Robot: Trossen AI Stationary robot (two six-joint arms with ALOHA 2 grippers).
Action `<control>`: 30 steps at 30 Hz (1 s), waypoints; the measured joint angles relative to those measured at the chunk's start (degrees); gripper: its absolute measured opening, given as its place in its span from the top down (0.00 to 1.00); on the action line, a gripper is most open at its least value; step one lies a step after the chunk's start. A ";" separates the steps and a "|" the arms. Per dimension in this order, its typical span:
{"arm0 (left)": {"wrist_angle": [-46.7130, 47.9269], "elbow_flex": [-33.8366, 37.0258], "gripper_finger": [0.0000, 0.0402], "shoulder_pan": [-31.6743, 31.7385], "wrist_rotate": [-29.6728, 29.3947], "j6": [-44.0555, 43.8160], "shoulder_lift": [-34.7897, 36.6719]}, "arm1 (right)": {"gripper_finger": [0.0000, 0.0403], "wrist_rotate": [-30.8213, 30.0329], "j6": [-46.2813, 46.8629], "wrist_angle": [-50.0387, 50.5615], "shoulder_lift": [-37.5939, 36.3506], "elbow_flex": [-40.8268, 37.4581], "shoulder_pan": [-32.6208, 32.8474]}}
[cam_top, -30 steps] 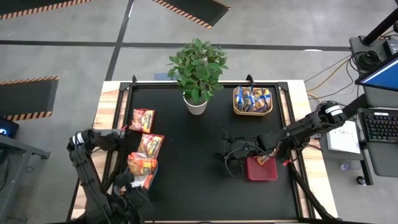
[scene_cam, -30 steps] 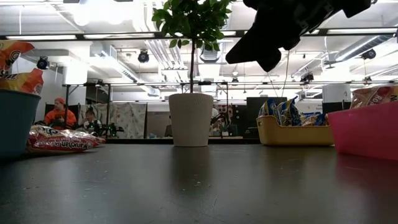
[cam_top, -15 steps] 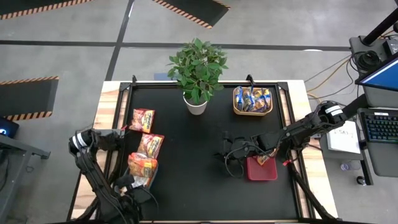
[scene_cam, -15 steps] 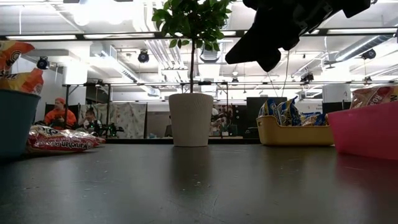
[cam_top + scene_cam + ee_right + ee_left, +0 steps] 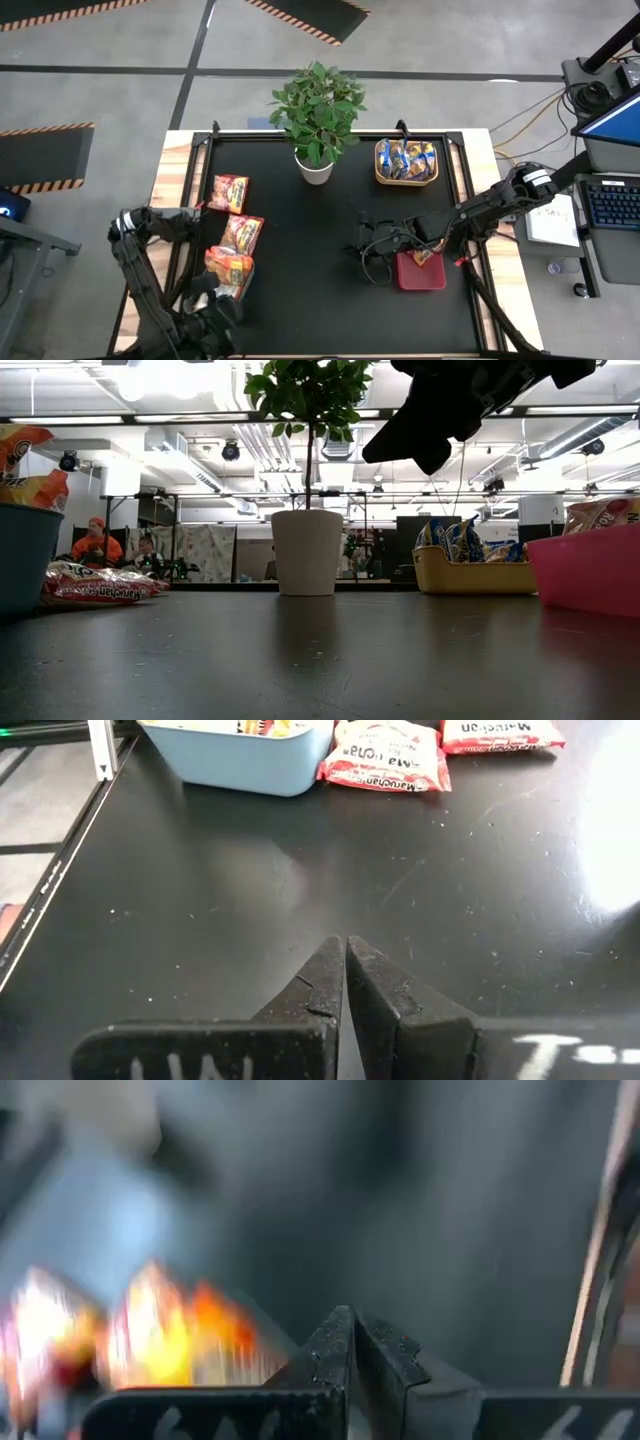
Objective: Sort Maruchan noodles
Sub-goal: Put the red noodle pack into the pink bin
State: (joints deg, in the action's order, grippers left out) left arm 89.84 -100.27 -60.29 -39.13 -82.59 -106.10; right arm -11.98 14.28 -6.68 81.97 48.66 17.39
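Low view, near to far: bare black tabletop (image 5: 320, 660) up front, pink bin (image 5: 590, 570) at one edge w/ a packet top peeking over its rim, grey-blue bin (image 5: 25, 555) at the other w/ orange packets piled above the rim, then a loose red-pink Maruchan packet (image 5: 95, 585) lying flat, white plant pot (image 5: 307, 552) mid-table, yellow tray (image 5: 475, 575) of blue-and-yellow packets behind.

Handling, as a judgement: packets look light, crinkly and slick; the noodle block inside is brittle, so squeezing hard prob. cracks it. Best hold is a pinch across a short sealed edge or a corner that lifts off the tabletop; flat-lying ones give little to bite on.

Right claw (image 5: 345, 980) is clenched, nothing in it, hanging above bare tabletop just beside the pink bin. Left claw (image 5: 352, 1350) also clenched and empty, at the near left corner by the grey-blue bin.

High view alone gives the layout: two loose red-pink packets (image 5: 229, 192) (image 5: 243, 234) left of centre, still unsorted, plus the bin pile (image 5: 229, 268). Right wrist view shows the print on those packets (image 5: 385, 765) and the grey-blue bin's wall (image 5: 240, 765), which the overhead can't. Left wrist view is only an orange blur. Low view hides what's inside the bins.
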 joint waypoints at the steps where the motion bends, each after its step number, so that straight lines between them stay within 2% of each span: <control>1: -0.13 -1.56 1.00 0.47 -5.06 2.21 0.00 | 0.98 0.00 -0.11 0.00 0.00 0.00 0.00; 4: -0.55 -5.56 1.00 2.71 -16.88 10.93 0.01 | 0.98 0.02 -0.39 0.00 0.00 0.00 0.00; 6: -0.87 -7.74 1.00 4.79 -20.28 18.12 0.02 | 0.98 0.06 -0.39 0.01 0.00 0.00 0.00; 9: -0.81 -9.86 1.00 9.16 -20.70 29.25 0.03 | 0.98 0.18 -0.61 0.24 0.00 0.00 0.00; 12: 0.19 -9.98 1.00 13.91 -17.94 38.87 0.10 | 0.98 0.41 -0.81 0.58 0.00 -0.01 0.00; 16: 0.08 -5.62 1.00 19.14 -15.77 47.34 2.73 | 0.98 0.41 -1.49 1.64 0.00 -0.18 0.50; 21: 0.11 7.21 1.00 24.45 -13.40 45.03 11.06 | 0.98 0.41 -1.51 3.75 -0.11 -0.20 0.98; 26: -0.02 23.40 1.00 32.04 -9.22 32.20 22.07 | 0.98 0.39 -1.48 5.55 -0.57 -0.20 1.01; 30: -0.81 33.22 1.00 40.74 -6.98 21.89 28.69 | 0.98 -0.03 -1.47 6.49 -1.52 -0.20 1.01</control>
State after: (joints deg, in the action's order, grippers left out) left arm 89.03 -67.05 -19.55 -46.11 -60.70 -77.42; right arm -12.01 12.81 -0.19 80.45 48.47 18.39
